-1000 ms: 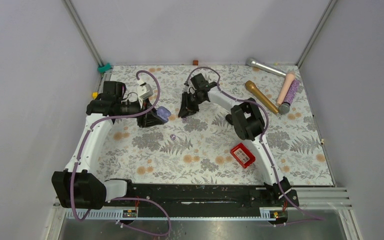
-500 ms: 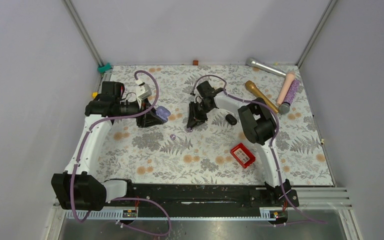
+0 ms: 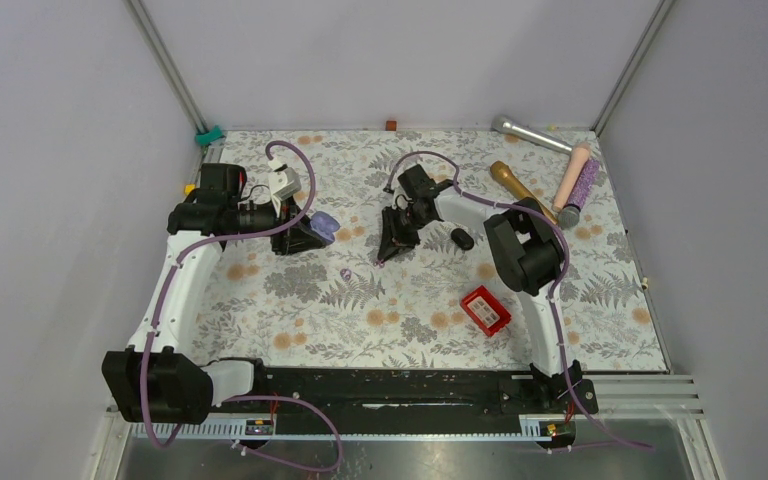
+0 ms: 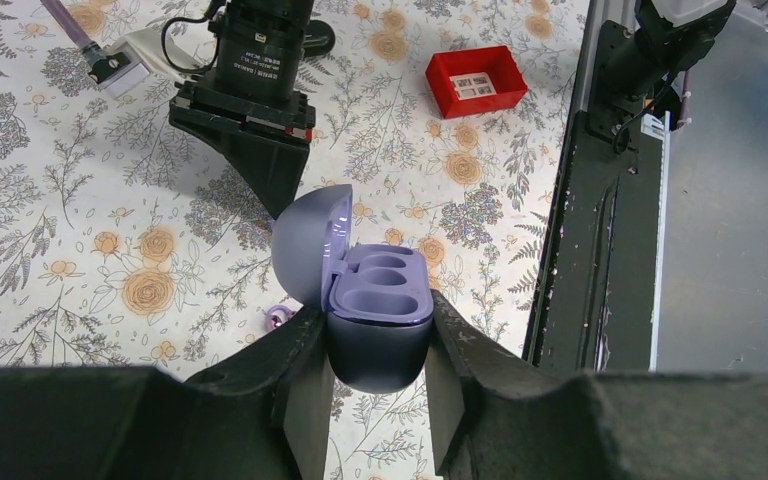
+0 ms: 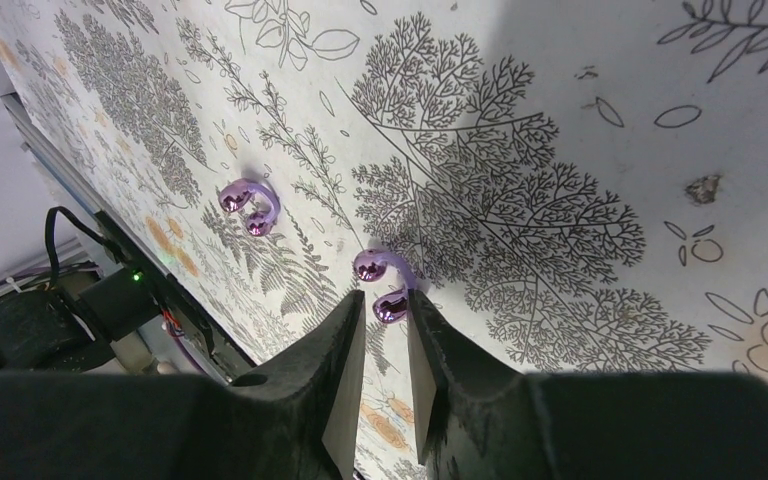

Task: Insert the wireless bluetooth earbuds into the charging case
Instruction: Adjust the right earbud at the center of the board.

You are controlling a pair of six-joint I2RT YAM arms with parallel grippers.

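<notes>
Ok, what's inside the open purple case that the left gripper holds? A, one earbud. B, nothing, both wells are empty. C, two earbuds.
B: the left wrist view shows the purple charging case, held with its lid open by the left gripper, and both of its wells are bare.

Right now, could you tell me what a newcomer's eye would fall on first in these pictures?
The open purple charging case, both wells empty, clamped in the left gripper at the mat's far left. Next, the right gripper part open just above a pale purple earbud mid-mat, with a second earbud lying loose nearby. A red bin sits nearer, right.
</notes>
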